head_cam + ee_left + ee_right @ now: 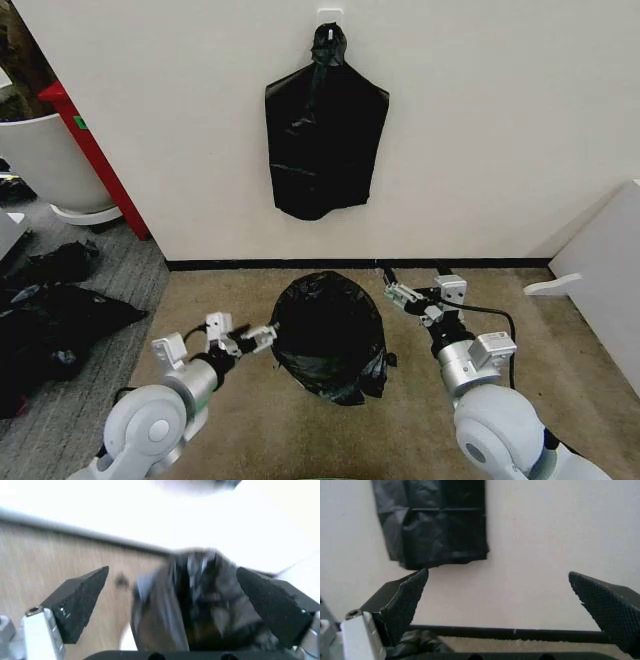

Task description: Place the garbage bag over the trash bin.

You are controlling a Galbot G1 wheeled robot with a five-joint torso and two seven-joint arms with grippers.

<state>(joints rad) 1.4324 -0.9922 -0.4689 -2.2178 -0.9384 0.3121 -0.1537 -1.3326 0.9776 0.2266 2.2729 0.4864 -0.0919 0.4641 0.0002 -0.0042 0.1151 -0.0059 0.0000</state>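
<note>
The glossy black garbage bag (330, 335) lines the trash bin on the tan carpet in front of the wall, its mouth open, and the bin's white side shows below it. My left gripper (245, 338) is open just to the left of the bin, level with its upper part. In the left wrist view the bag (200, 603) shows blurred ahead, between the spread fingers (80, 603). My right gripper (405, 293) is open at the bin's upper right, close to its edge. In the right wrist view a fold of the bag (415, 647) shows near one finger (405, 603).
A black bag (325, 140) hangs from a wall hook above the bin. A large white tub (45, 155) and a red panel (95, 150) stand at the far left. Black plastic heaps (50, 310) lie on grey carpet. A white panel (610, 290) stands at the right.
</note>
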